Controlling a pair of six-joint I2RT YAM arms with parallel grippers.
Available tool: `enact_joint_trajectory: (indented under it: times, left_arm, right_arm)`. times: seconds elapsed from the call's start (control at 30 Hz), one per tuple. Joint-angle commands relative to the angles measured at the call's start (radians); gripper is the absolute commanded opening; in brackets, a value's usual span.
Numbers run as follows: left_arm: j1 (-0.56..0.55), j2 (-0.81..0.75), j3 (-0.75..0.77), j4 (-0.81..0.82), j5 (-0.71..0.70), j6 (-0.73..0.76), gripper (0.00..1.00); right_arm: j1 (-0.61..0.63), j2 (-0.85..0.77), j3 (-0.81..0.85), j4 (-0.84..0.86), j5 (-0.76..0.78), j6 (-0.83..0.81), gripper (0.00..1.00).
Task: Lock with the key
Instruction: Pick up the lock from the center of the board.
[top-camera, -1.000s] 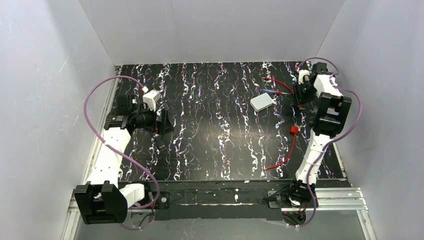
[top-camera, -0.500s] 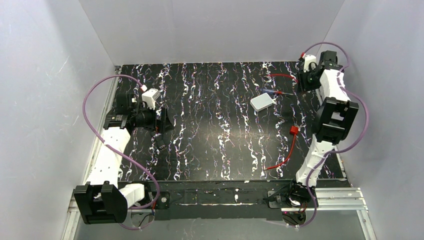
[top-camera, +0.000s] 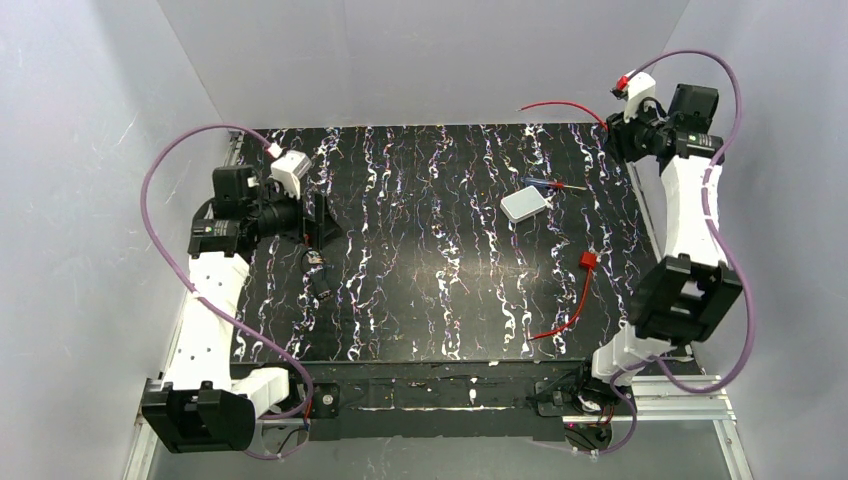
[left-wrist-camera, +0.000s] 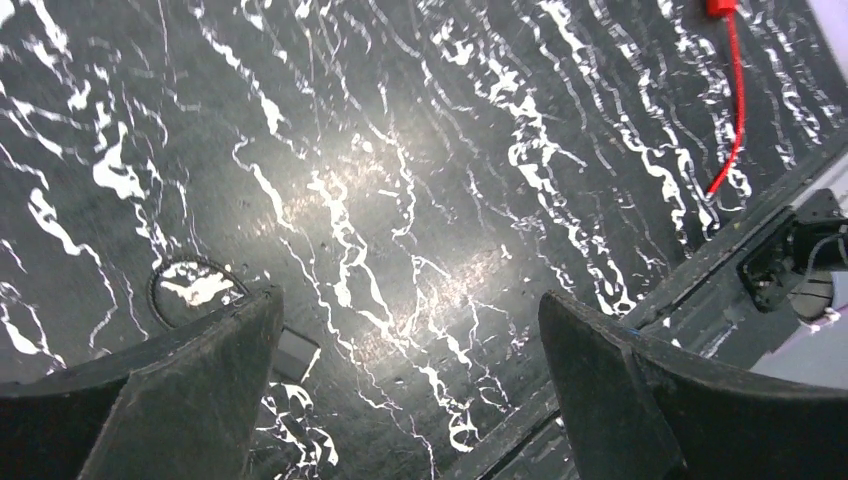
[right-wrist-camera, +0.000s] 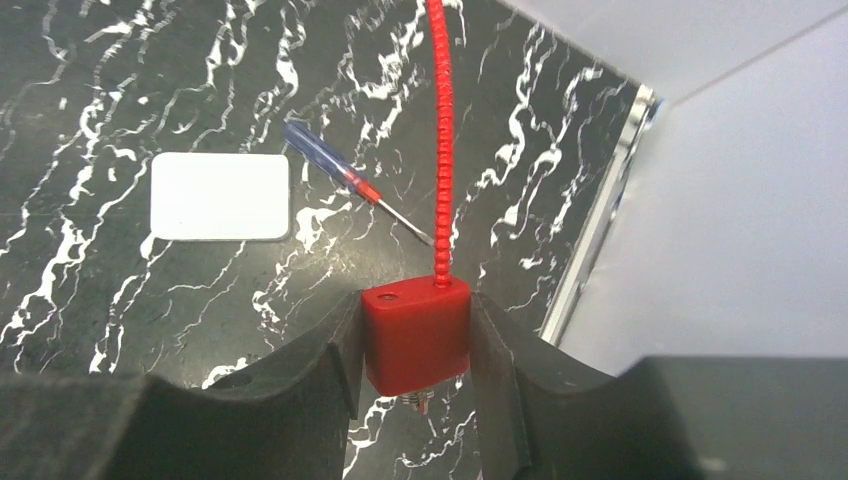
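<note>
Screwdriver (top-camera: 548, 184) lies just behind the card (top-camera: 524, 204) — cable lock (top-camera: 588, 261) nearer, right.

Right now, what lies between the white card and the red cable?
A blue-handled screwdriver lies between the card and the cable; the right wrist view shows it best.

Both arms alike: left arm (top-camera: 205, 320) and right arm (top-camera: 690, 205) have white shells on the long links, chunky black blocks at the joints. Purple cable (top-camera: 144, 200) loops loose along each. White camera box (top-camera: 291, 172) sits just behind the left gripper (left-wrist-camera: 408, 300); its fingers (left-wrist-camera: 170, 390) matte black, broad wedges, rounded edges.
</note>
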Motion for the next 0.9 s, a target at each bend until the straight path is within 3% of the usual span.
enact_joint_trajectory:
  times: [0.0,0.27,0.4,0.6,0.87]
  left_arm:
    - [-0.002,-0.027,0.133,-0.055,0.105,0.036,0.98]
    - [-0.009,0.050,0.291,-0.105,0.271,0.019,0.98]
    - [-0.071,0.080,0.292,-0.109,0.293,-0.006,0.98]
    - [-0.159,0.097,0.269,-0.128,0.286,0.018,0.98]
    - [-0.302,0.146,0.228,-0.133,0.315,0.009,0.82]
  right_arm:
    - [0.035,-0.178,-0.077,0.108,-0.132,-0.098,0.01]
    - [0.240,-0.441,-0.258,0.097,-0.183,-0.242,0.01]
    - [0.403,-0.524,-0.299,0.061,-0.159,-0.295,0.01]
    - [0.509,-0.559,-0.275,-0.022,-0.194,-0.342,0.01]
    - [0.633,-0.576,-0.290,-0.088,-0.149,-0.390,0.01]
